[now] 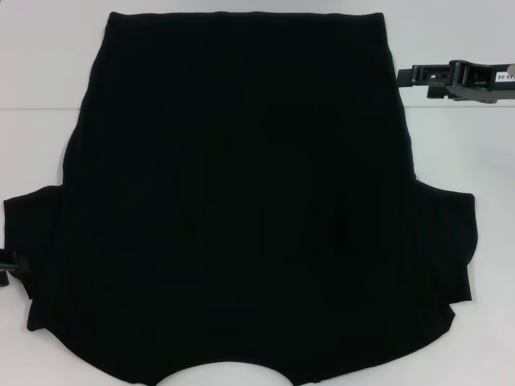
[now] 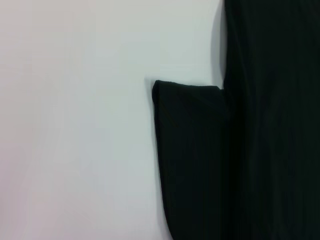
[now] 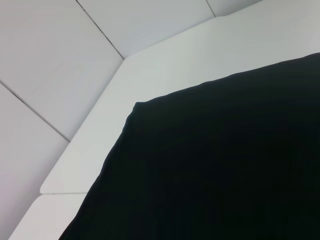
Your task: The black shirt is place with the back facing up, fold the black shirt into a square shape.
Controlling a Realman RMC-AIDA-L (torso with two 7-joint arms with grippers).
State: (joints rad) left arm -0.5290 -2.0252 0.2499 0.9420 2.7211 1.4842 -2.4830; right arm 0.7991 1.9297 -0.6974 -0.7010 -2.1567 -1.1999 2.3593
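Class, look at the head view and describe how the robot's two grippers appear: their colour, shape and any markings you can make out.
The right gripper is a black, rigid, slender piece reaching in from the right edge, with a rounded joint and a small white label bearing dark characters too small to read. Only a sliver of the left gripper shows at the left edge: dark with a grey part. No cables are visible. Both lie beside the black shirt.

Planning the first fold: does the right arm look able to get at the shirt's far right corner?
Probably yes. The right end effector hovers just beside that corner of the black shirt, with only bare table between.
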